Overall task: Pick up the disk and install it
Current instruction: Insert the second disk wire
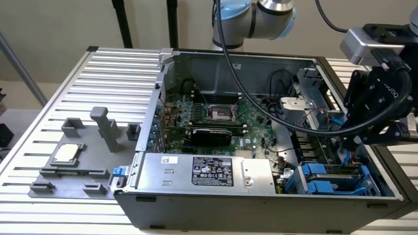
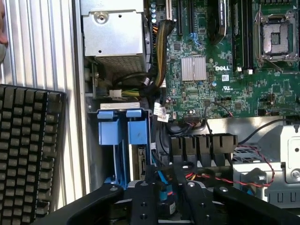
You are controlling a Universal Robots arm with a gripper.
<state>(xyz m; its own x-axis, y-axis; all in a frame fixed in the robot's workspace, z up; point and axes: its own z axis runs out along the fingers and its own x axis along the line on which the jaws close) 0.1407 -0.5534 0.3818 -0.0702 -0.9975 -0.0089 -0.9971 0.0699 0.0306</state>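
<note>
My gripper reaches down into the open computer case at the exterior view's right, over the drive bays. In the wrist view my gripper has its dark fingers close on either side of a blue cable and its connector. The cable runs among red and black wires. Part of it is hidden by the fingers.
Two blue drive carriers sit in the bay beside my gripper. A silver power supply and the green motherboard lie inside the case. On the table at the exterior view's left stands a grey fixture with a silver chip. A black keyboard lies outside the case.
</note>
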